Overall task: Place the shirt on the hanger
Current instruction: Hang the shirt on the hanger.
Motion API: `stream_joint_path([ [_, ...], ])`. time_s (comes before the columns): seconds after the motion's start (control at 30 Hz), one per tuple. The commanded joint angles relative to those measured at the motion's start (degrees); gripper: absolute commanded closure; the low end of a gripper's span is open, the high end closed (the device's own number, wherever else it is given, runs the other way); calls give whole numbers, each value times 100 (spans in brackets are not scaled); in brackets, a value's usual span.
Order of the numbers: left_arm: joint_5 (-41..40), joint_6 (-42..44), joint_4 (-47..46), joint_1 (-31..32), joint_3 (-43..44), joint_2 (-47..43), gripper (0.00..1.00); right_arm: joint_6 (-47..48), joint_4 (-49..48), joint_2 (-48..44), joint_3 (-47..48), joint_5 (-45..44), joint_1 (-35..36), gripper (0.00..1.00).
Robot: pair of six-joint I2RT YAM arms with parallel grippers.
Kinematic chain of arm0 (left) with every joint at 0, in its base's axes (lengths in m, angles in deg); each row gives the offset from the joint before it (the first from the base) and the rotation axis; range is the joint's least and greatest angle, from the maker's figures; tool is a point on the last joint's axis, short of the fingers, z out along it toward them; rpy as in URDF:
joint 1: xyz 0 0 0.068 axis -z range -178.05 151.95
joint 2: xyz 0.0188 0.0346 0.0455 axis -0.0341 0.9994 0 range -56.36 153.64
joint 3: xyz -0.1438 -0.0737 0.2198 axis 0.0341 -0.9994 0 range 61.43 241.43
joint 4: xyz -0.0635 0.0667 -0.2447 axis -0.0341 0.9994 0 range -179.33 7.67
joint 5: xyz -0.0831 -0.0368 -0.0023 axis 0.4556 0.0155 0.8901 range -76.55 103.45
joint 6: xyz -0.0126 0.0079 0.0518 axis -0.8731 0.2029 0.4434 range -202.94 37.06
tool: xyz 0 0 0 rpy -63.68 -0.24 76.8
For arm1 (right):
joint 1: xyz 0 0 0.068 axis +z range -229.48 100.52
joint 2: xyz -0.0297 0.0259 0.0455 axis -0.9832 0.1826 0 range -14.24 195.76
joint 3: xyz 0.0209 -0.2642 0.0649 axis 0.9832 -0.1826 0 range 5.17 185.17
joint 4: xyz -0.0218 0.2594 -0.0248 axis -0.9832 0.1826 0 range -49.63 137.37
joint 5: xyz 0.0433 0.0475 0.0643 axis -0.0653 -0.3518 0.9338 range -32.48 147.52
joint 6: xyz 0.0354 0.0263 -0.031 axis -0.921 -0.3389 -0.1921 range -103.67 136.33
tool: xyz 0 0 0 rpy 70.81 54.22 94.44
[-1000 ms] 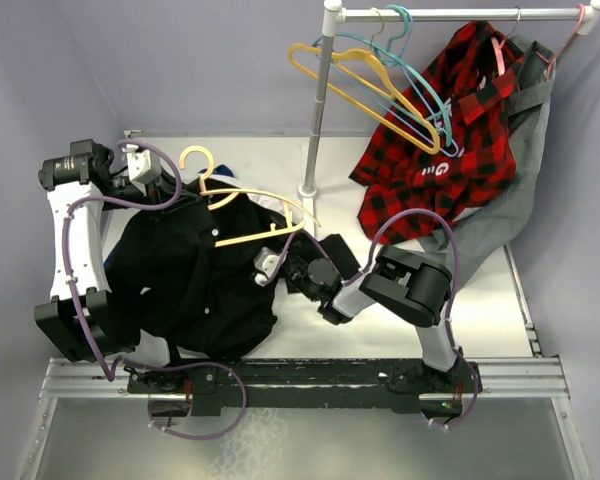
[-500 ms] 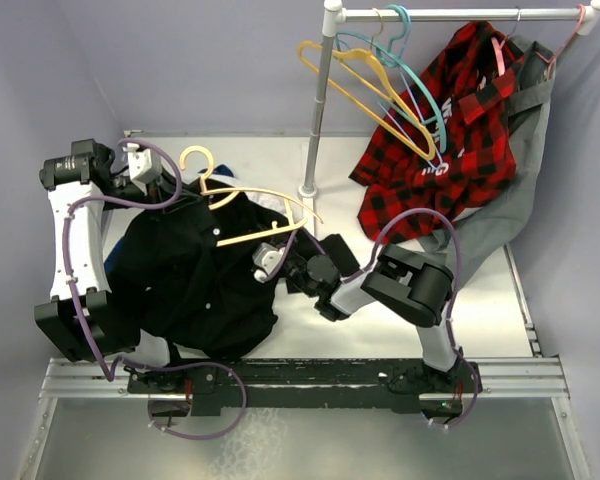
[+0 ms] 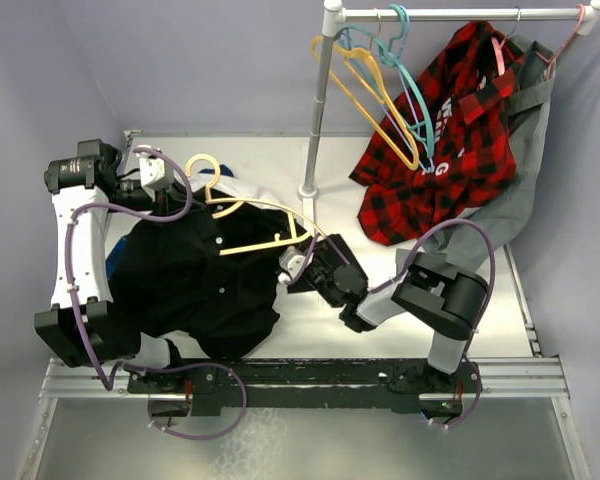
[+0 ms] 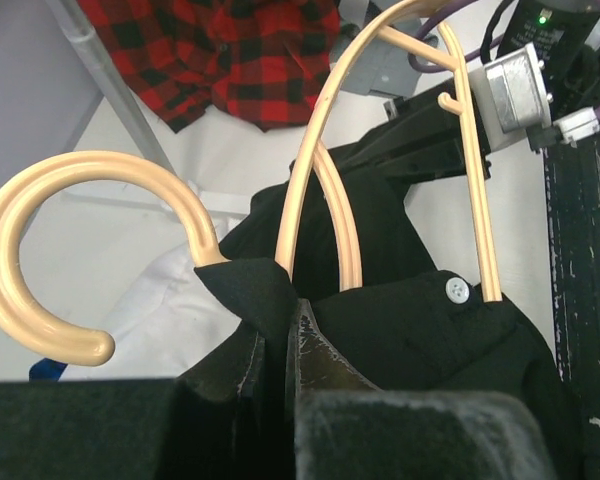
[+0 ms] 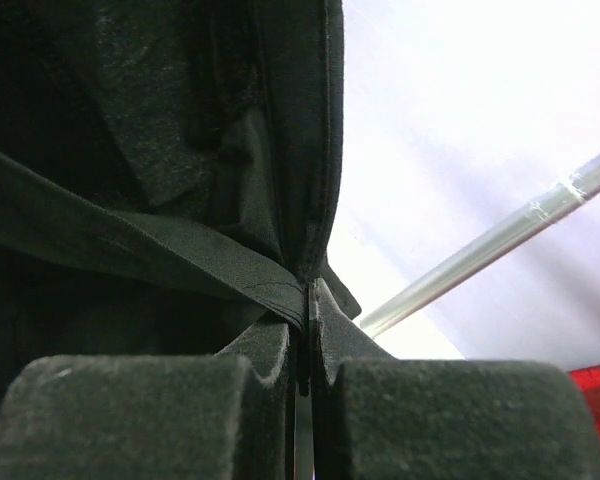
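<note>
Both clamped on the shirt [image 3: 195,290] — left claw [image 4: 280,335], right claw [image 5: 308,300] (hanger [image 4: 90,166] partly inside).

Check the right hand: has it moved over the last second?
Yes. The right hand, shut on the shirt, has shifted sideways toward the rack pole's base.
</note>
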Motion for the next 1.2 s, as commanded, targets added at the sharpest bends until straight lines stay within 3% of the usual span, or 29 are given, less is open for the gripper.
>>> stream_joint_path([
  [0.0, -210, 190, 8, -20, 163, -272, 100, 206, -1693, -216, -278, -735, -192, 100],
  [0.17, -651, -383, -695, -17, 279, -572, 100, 404, -1693, -353, -580, -835, -376, 100],
  [0.3, -1195, -1675, -2606, -17, 49, -1047, 100, 430, -1693, -544, -923, -828, -504, 100],
  [0.4, -1686, -3331, -4571, -24, -277, -1336, 100, 376, -1685, -658, -1148, -734, -503, 100],
  [0.43, -1703, -3492, -4749, -24, -247, -1329, 100, 336, -1684, -689, -1201, -716, -495, 100],
  [0.6, -1523, -3618, -4591, -24, 125, -1013, 100, 326, -1684, -789, -1275, -777, -431, 100],
  [1.17, -2690, -1664, -3584, -22, 61, -1204, 100, -56, -1685, -1537, -1713, -739, -1354, 100],
])
